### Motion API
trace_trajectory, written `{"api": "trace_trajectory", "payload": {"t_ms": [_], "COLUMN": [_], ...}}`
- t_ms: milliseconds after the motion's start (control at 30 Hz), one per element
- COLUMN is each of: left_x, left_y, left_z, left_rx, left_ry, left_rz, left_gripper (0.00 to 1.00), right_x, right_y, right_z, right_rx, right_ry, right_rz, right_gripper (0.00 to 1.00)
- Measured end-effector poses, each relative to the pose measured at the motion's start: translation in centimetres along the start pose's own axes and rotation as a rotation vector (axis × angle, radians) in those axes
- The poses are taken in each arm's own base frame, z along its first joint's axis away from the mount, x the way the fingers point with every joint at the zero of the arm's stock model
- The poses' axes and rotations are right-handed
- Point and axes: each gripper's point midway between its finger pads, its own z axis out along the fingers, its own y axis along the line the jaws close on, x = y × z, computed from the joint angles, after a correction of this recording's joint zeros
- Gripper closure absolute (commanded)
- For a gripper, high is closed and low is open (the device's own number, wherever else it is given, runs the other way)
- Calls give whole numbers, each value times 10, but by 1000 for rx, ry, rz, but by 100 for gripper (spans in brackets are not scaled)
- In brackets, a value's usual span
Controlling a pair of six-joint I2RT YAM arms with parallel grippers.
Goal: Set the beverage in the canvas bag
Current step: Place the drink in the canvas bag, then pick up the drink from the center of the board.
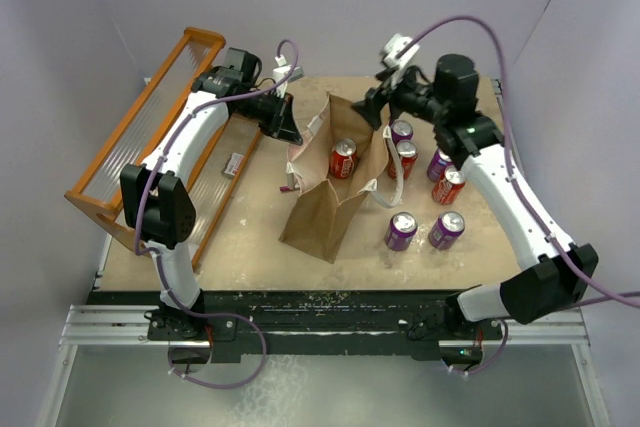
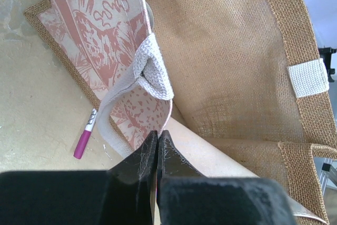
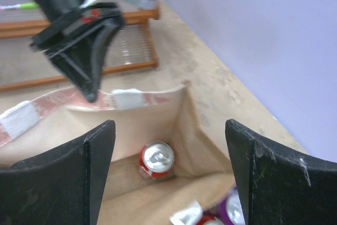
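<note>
The left claw (image 2: 157, 139) is pinched shut on the bag (image 1: 318, 215) at its rim, holding the mouth open. The right claw (image 3: 169, 127) hangs wide and empty above it. A red can (image 3: 158, 156) stands inside. More cans (image 1: 401, 230) wait on the desk (image 1: 250, 242), just right of the bag. It would be best to hold the rim taut, lift the right claw clear of the handle (image 2: 152, 72), then grip the next can squarely.

Rough woven canvas bag (image 2: 231, 51) with cloth handles (image 2: 152, 72); glossy metal can (image 3: 158, 157).
</note>
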Motion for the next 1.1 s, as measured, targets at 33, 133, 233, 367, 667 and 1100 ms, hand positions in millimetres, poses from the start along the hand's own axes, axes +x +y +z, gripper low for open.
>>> {"api": "trace_trajectory", "payload": {"t_ms": [33,133,233,367,667,1100], "left_x": [0,0,1,1,-1,-2], "left_y": [0,-1,-3,-5,-5,-6], "left_z": [0,2,3,5,4,3], "left_rx": [-1,-3,0,3,3,1], "left_ry": [0,4,7,9,4,1], "left_rz": [0,4,8,12,18,22], "left_gripper": [100,100,100,100,100,100], "right_x": [-4,2,31,88,188,243], "right_y": [-13,-56,-88,-104,-92,-75], "right_z": [-10,-37,-58,-75,-64,-64], "right_rx": [41,178,288,370,341,315], "right_ry": [0,33,114,258,521,677], "right_rz": [19,80,153,260,436,515], "right_gripper": [14,14,13,11,11,9]}}
